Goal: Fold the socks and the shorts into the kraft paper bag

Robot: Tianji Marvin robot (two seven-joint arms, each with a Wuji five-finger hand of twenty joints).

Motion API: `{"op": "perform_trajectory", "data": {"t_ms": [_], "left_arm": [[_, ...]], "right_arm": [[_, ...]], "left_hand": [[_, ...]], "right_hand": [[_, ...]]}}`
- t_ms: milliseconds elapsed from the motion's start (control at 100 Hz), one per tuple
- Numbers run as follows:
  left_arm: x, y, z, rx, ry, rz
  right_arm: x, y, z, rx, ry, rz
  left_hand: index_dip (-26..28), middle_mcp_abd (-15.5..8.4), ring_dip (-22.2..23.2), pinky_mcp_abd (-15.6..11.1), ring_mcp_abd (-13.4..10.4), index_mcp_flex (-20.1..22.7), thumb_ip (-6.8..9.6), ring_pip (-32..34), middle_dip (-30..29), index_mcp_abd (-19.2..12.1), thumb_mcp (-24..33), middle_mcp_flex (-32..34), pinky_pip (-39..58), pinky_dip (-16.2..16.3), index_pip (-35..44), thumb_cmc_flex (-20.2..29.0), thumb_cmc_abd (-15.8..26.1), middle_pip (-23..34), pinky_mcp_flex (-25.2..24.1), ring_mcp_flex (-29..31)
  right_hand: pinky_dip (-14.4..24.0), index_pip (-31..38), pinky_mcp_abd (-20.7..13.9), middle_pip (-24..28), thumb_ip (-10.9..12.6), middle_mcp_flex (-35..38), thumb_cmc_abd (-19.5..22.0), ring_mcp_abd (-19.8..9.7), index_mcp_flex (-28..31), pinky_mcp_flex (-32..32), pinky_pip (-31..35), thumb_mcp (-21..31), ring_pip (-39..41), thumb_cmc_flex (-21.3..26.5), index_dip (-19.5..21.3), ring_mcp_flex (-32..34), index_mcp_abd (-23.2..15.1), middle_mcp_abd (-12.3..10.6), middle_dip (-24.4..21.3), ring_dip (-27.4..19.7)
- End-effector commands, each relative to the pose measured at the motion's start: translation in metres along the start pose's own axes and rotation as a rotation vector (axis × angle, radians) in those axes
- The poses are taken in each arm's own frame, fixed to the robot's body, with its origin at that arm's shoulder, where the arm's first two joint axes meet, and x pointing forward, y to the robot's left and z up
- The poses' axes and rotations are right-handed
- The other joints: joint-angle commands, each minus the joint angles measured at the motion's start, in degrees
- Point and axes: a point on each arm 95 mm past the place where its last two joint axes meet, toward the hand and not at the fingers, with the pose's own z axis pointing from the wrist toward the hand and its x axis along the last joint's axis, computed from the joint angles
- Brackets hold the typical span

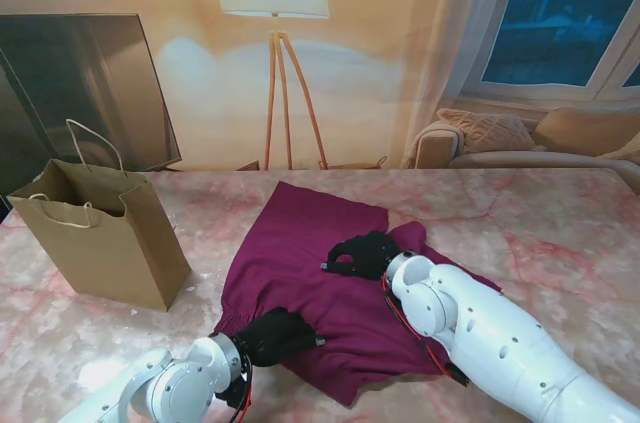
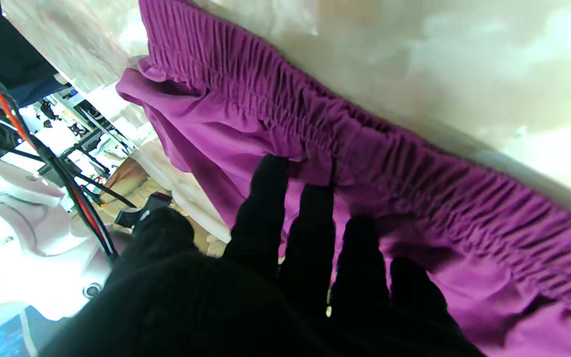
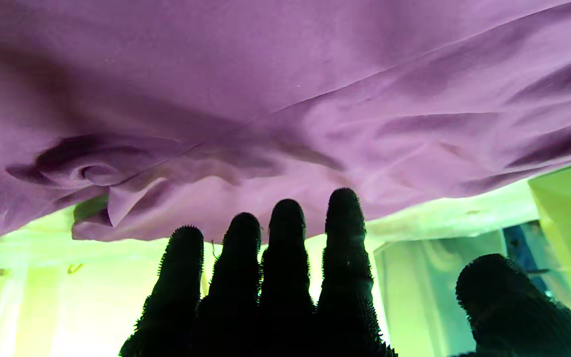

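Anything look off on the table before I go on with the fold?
The socks aren't visible in any view. The shorts lie rumpled and skewed on the table, with both robot hands resting on them. The kraft paper bag stands upright and open at the left; nothing looks spilled or damaged.

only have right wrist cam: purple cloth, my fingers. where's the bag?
Observer: Bag stands upright, mouth open, on the table left of the shorts, apart from them.
Operator: Left hand?
Observer: Left hand lies on the shorts' near edge, fingers flat beside the elastic waistband, gripping nothing.
Operator: Socks?
Observer: None visible in any view.
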Motion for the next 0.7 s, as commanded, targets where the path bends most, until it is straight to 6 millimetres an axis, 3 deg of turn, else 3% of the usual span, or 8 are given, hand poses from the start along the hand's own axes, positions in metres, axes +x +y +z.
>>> {"op": "perform_trajectory", "data": {"t_ms": [0, 140, 210, 270, 350, 430, 530, 690], "left_arm": [[-0.007, 0.002, -0.001, -0.026, -0.017, -0.012], [-0.014, 0.001, -0.004, -0.087, -0.047, -0.002], [-0.018, -0.002, -0.008, -0.108, -0.069, 0.006], [-0.020, -0.005, -0.011, -0.118, -0.090, 0.011], [-0.024, -0.008, -0.016, -0.129, -0.116, 0.007], [-0.029, -0.012, -0.021, -0.142, -0.146, 0.021], [-0.035, -0.017, -0.028, -0.142, -0.178, 0.029], [-0.040, -0.026, -0.040, -0.133, -0.216, 0.046]], "right_arm": [[0.002, -0.001, 0.006, 0.024, -0.015, 0.020], [-0.009, -0.008, 0.014, 0.084, -0.066, 0.003], [-0.015, -0.012, 0.015, 0.113, -0.094, -0.003], [-0.020, -0.014, 0.014, 0.140, -0.112, -0.015], [-0.028, -0.017, 0.013, 0.154, -0.136, -0.029], [-0.035, -0.020, 0.010, 0.171, -0.157, -0.038], [-0.044, -0.024, 0.004, 0.187, -0.181, -0.055], [-0.057, -0.032, -0.011, 0.210, -0.204, -0.069]], "left_hand": [[0.24, 0.40, -0.05, -2.35, -1.40, 2.95, 3.26, -1.19, 0.49, 0.73, -0.85, 2.28, -1.14, -0.97, 1.01, -1.05, 3.88, 0.38, 0.24, -1.89], [0.90, 1.46, 0.68, -2.65, -0.73, 6.08, 3.16, -0.11, 1.22, 1.32, -1.27, 5.70, -1.23, -1.35, 2.52, -2.56, 4.49, 1.20, 0.63, -0.29], [1.42, 2.41, 1.19, -2.68, -0.25, 8.12, 3.24, 0.76, 1.75, 1.68, -1.10, 8.18, -0.84, -1.07, 3.66, -2.88, 4.72, 1.96, 0.69, 1.15], [4.05, 3.77, 2.55, -2.70, 0.50, 11.96, 3.17, 2.42, 3.45, 1.66, -0.86, 13.24, 0.42, 0.45, 8.02, -1.38, 4.95, 3.19, 0.28, 3.10], [5.87, 4.93, 3.74, -2.81, 1.53, 15.24, 3.20, 4.37, 4.33, 1.63, -0.73, 16.89, 1.72, 2.37, 11.11, -0.26, 4.99, 4.12, 0.20, 5.44], [6.91, 3.52, 4.79, -2.63, 2.20, 16.63, 3.17, 6.54, 4.97, 1.39, -0.89, 19.05, 3.68, 5.84, 13.05, -0.34, 5.42, 4.75, -0.41, 6.54], [6.72, 3.53, 5.71, -1.97, 2.92, 16.98, 3.33, 8.47, 5.11, 1.30, -0.85, 19.46, 7.20, 11.47, 13.38, -0.93, 5.36, 4.85, -0.71, 7.63], [6.83, 3.46, 6.41, -0.44, 3.80, 17.62, 3.65, 9.92, 5.29, 0.73, -0.86, 20.42, 11.47, 13.85, 14.38, -2.50, 5.10, 5.20, -0.11, 9.42]], "right_hand": [[1.67, -0.70, -1.97, -0.79, 2.40, -2.11, 2.08, -2.38, -1.90, -0.33, 0.80, -1.87, -0.25, -2.62, -0.76, -2.36, 0.10, -1.03, -1.07, -1.17], [4.21, -0.56, -1.34, -0.23, 2.28, -1.70, 3.01, -2.18, -1.50, -0.09, 1.43, -2.52, -0.10, -3.61, -0.76, -1.81, 0.19, -0.85, -0.86, -1.10], [5.49, -0.25, -0.63, 1.58, 2.21, 0.27, 3.16, -0.65, -0.71, 0.47, 1.92, -2.84, 1.26, -3.63, -0.53, 0.11, 0.45, 0.55, -0.03, -0.11], [8.15, -0.54, -0.43, 3.44, 2.22, 0.35, 3.74, 0.70, -1.29, 0.23, 3.19, -3.30, 2.65, -3.87, -0.33, 0.54, 0.31, 1.13, 0.93, 1.95], [14.80, -0.16, 0.74, 6.17, 2.19, 1.14, 3.74, 2.44, -0.41, 0.11, 7.53, -3.39, 5.61, -4.10, 0.34, 1.56, 0.10, 2.02, 2.16, 6.20], [19.74, 0.09, 1.44, 7.92, 2.16, 1.69, 3.92, 3.98, 0.18, -0.65, 9.79, -3.52, 8.96, -4.39, 0.83, 0.83, 0.12, 2.49, 2.91, 10.47], [21.68, 1.11, 1.71, 10.13, 2.12, 4.12, 4.24, 4.89, 2.43, -0.79, 9.98, -3.75, 12.72, -4.66, 1.45, 0.62, 0.20, 2.76, 3.85, 14.06], [24.97, 3.70, 2.90, 14.21, 1.98, 10.69, 4.27, 5.95, 8.65, -0.14, 13.51, -3.89, 19.70, -4.76, 2.73, 1.62, 0.43, 2.98, 5.44, 19.25]]}}
